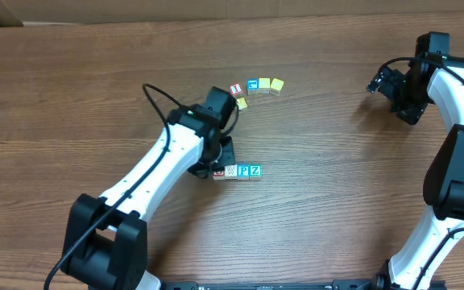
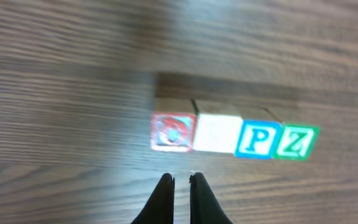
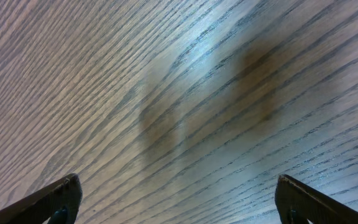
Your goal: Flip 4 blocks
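Four blocks (image 2: 235,135): likely light, rigid wood, smooth-faced, apt to slip; best pinched front-to-back, sides walled in by neighbours. One tight row on the bench (image 2: 73,74): red O cube (image 2: 173,132), plain whitish cube (image 2: 216,133), blue P cube (image 2: 257,139), green Z cube (image 2: 297,142). Just short of the red one: left end effector (image 2: 181,180), pinched shut, empty. Well apart: right end effector (image 3: 176,186), spread wide, holding nothing.
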